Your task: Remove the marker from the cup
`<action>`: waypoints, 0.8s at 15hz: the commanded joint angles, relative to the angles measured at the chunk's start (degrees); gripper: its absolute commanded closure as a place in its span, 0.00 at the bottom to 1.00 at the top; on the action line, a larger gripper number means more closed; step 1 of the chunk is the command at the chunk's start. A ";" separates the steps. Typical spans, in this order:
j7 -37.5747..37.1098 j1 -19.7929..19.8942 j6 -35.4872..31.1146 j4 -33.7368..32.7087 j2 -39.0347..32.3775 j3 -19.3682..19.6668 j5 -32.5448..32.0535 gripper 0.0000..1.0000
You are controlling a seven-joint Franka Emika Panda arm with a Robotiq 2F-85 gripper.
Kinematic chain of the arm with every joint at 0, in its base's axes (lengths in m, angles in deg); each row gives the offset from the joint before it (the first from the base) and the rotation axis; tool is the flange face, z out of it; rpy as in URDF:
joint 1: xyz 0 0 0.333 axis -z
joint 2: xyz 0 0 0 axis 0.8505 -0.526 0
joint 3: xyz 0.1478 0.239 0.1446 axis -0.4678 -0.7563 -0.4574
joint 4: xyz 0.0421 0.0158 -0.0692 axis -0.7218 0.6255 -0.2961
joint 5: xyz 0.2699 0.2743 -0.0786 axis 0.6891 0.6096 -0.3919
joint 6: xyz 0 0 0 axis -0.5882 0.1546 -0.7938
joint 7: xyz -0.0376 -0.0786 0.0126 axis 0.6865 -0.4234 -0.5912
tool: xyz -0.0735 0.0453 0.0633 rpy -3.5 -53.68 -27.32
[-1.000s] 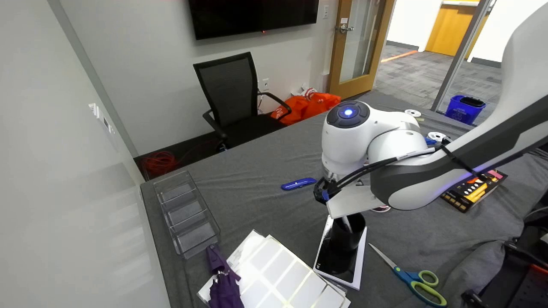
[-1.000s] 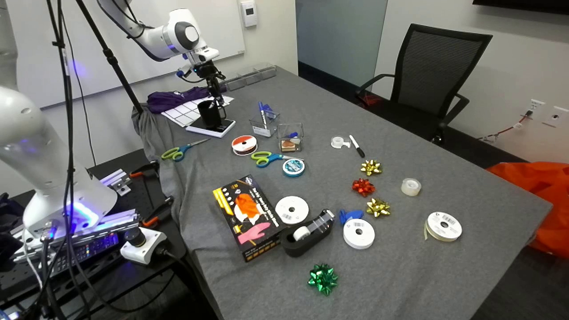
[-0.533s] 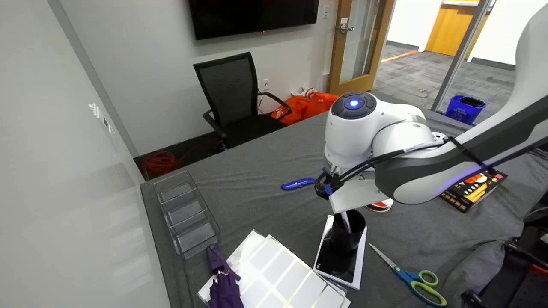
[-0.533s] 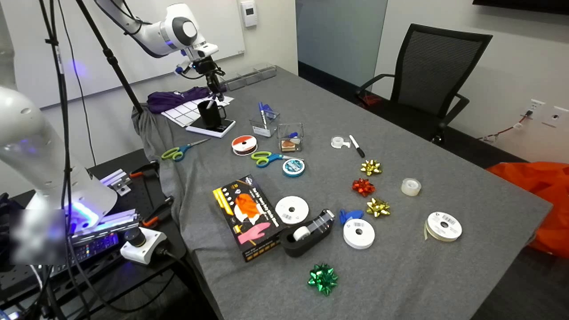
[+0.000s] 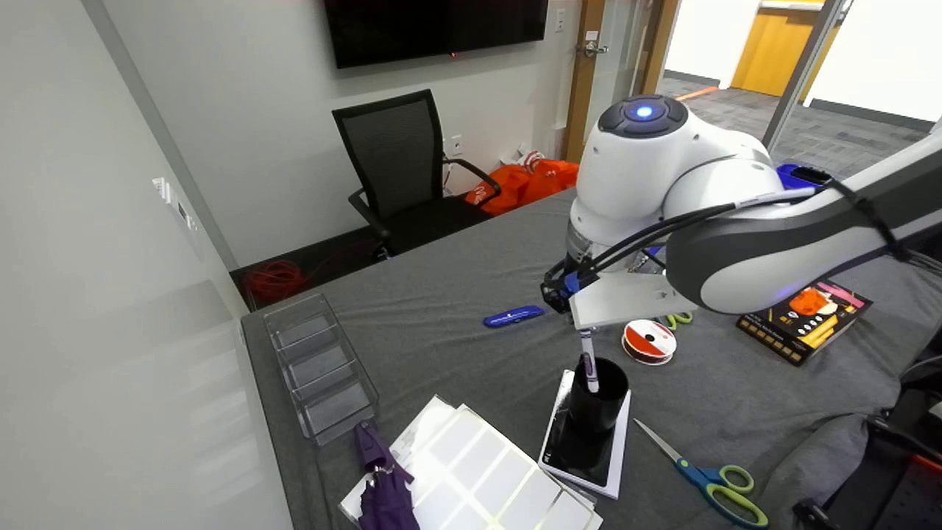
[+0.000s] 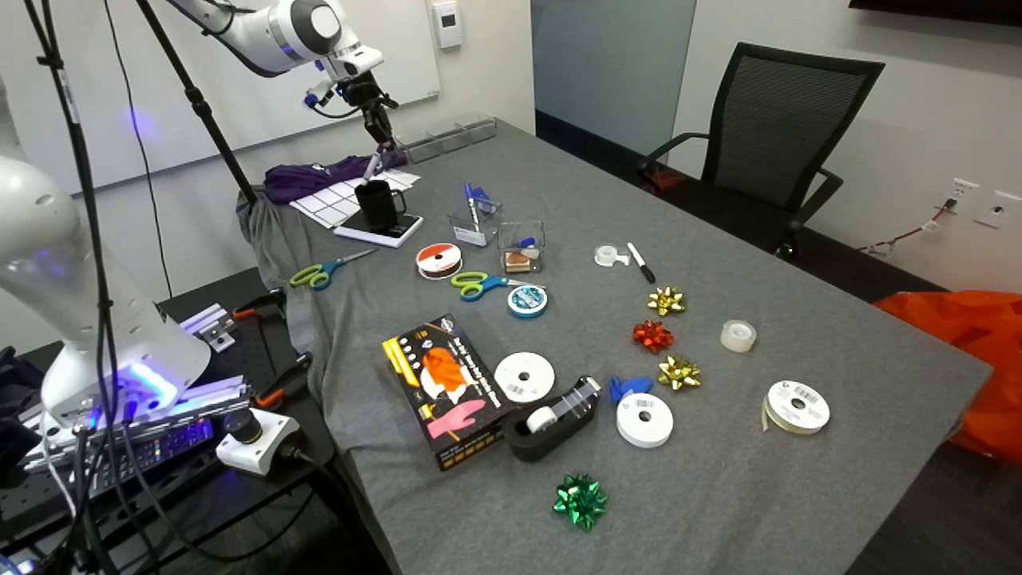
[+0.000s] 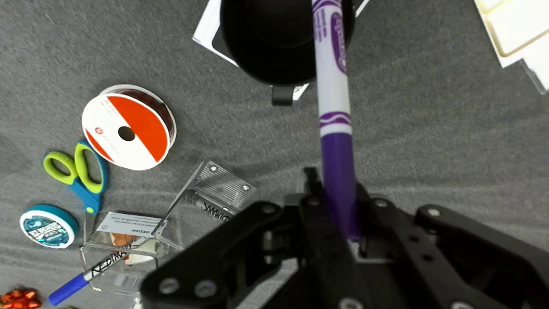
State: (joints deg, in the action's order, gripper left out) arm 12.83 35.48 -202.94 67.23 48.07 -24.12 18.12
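Note:
The marker has a white barrel with purple bands and a purple end, in the wrist view (image 7: 333, 94) and in both exterior views (image 5: 589, 361) (image 6: 372, 168). My gripper (image 7: 338, 189) is shut on its purple end, and in an exterior view the gripper (image 6: 386, 147) is above the cup. The black cup (image 5: 596, 412) stands upright with its handle to one side; it also shows in an exterior view (image 6: 374, 206) and in the wrist view (image 7: 279, 74). The marker hangs slightly tilted, its lower end about at the cup's rim. I cannot tell if the tip is inside.
The cup stands on a flat black-and-white box (image 5: 617, 464). Scissors (image 5: 710, 478), a red-and-white ribbon spool (image 5: 649, 341) and white label sheets (image 5: 478, 471) lie around it. Clear bins (image 6: 521, 235) hold other pens. A clear tray (image 5: 320, 368) lies at the table edge.
My gripper has risen with the marker in it. The marker's lower end has come up from inside the cup to about its rim. The cup has stayed in place.

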 commanded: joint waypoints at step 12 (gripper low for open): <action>-10.48 4.54 -0.95 -13.57 -7.30 1.76 9.41 0.96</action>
State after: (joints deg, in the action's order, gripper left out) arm 6.89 40.63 -203.49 58.00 46.69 -23.51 29.23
